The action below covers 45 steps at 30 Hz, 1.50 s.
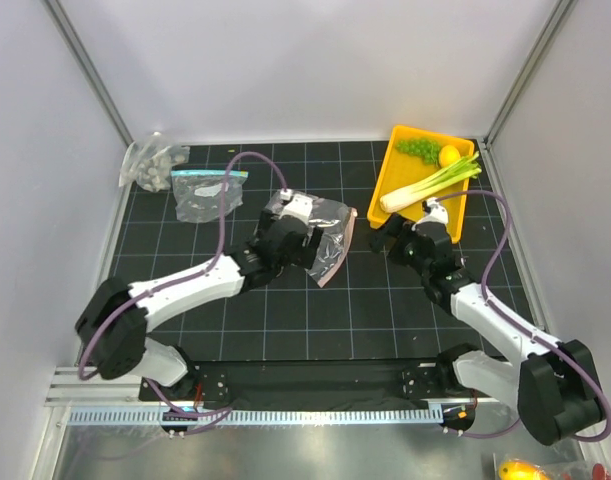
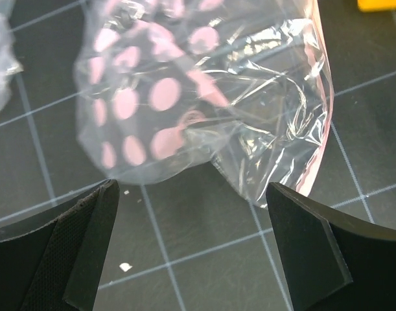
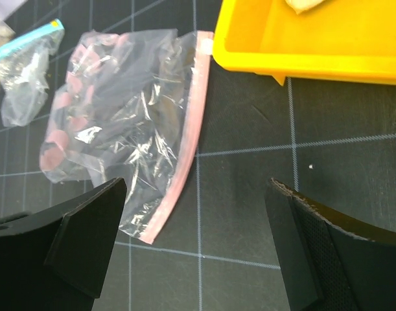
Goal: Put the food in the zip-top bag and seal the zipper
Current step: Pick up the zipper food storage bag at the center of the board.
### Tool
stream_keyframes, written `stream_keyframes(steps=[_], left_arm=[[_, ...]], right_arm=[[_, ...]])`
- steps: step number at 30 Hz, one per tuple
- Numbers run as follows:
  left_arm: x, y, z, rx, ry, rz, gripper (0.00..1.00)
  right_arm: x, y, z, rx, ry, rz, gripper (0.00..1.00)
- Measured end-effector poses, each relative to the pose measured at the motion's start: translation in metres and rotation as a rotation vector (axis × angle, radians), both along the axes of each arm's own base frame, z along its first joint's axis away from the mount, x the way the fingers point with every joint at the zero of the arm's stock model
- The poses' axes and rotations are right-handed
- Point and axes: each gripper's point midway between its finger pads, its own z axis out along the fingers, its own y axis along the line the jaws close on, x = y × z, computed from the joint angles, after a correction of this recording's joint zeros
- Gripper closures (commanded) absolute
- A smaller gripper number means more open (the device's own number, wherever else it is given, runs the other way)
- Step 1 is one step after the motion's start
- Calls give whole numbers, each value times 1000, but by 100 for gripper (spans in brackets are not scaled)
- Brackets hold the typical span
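Observation:
The dotted zip-top bag [image 1: 330,240] lies flat and empty on the black mat, with its pink-red zipper [image 1: 349,240] along its right edge. The leek [image 1: 430,183], lemon [image 1: 449,155] and grapes [image 1: 417,148] lie in the yellow tray [image 1: 463,210]. My left gripper [image 1: 290,222] is open and empty over the bag's left side. In the left wrist view the bag [image 2: 204,97] lies just ahead of the gripper [image 2: 194,220]. My right gripper [image 1: 387,238] is open and empty, right of the zipper [image 3: 185,142] and near the tray [image 3: 314,39].
A clear bag with a light-blue zipper strip [image 1: 205,192] and a smaller bunched bag of whitish items lie at the back left. The blue-strip bag also shows in the right wrist view [image 3: 29,71]. Grey walls enclose the mat on three sides.

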Motion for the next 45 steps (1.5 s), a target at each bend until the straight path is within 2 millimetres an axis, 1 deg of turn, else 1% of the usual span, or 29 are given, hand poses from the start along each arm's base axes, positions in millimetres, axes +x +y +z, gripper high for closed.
stream_keyframes(steps=[2, 4, 6, 8, 9, 11, 12, 13, 14, 16, 18, 20, 23, 27, 29, 30, 32, 34, 35, 36, 37, 40, 41, 42, 43, 45], left_arm=[[4, -12, -12, 38, 19, -20, 0], [2, -26, -21, 92, 20, -53, 0], [-6, -43, -23, 153, -4, -104, 0], [-10, -63, -19, 196, -41, -146, 1], [-17, -73, -18, 204, -50, -174, 1], [-24, -90, -18, 226, -65, -220, 6], [-26, -96, -20, 236, -68, -237, 11], [-26, -101, -23, 251, -70, -251, 13], [-25, -105, -26, 266, -69, -262, 19], [-23, -112, -34, 297, -64, -277, 23], [-19, -119, -44, 330, -57, -289, 26], [-14, -126, -56, 366, -45, -298, 26], [-5, -138, -73, 421, -29, -295, 27], [2, -148, -99, 474, 35, -286, 29], [3, -146, -108, 485, 66, -276, 30], [4, -141, -111, 492, 85, -266, 30], [6, -132, -115, 495, 116, -244, 30], [12, -124, -116, 472, 148, -210, 33], [16, -121, -117, 455, 167, -193, 40], [19, -117, -118, 440, 185, -179, 45], [23, -113, -120, 421, 211, -166, 60], [27, -105, -127, 356, 297, -153, 80], [29, -103, -128, 335, 318, -151, 91], [30, -103, -129, 318, 336, -153, 97], [29, -104, -130, 302, 351, -158, 99], [25, -107, -129, 280, 370, -174, 100]], right_arm=[[0, 0, 7, 8, -23, -2, 5], [0, -2, 19, 17, -59, -13, 5], [0, -7, 33, 21, -103, -36, 4], [-3, -16, 50, 27, -161, -73, 4], [-5, -21, 59, 32, -194, -93, 5], [-11, -31, 74, 43, -257, -134, 5], [-15, -35, 81, 48, -285, -153, 5], [-18, -41, 86, 52, -311, -173, 5], [-21, -45, 90, 55, -331, -193, 4], [-26, -53, 98, 63, -367, -224, 5], [-28, -57, 101, 66, -385, -244, 5], [-28, -60, 100, 63, -387, -256, 4], [-26, -60, 95, 53, -371, -262, 4], [-25, -60, 87, 38, -343, -263, 4], [-25, -60, 83, 31, -330, -262, 4], [-26, -61, 83, 30, -328, -263, 4], [-26, -61, 84, 32, -331, -263, 4], [-26, -61, 84, 32, -333, -265, 4], [-26, -62, 84, 32, -334, -266, 4], [-26, -62, 85, 32, -334, -266, 4], [-27, -62, 84, 32, -333, -266, 4], [-27, -62, 85, 32, -334, -266, 4], [-27, -62, 85, 32, -335, -266, 4], [-27, -62, 85, 33, -335, -266, 4], [-27, -62, 85, 33, -335, -266, 4], [-27, -62, 85, 32, -334, -266, 4]])
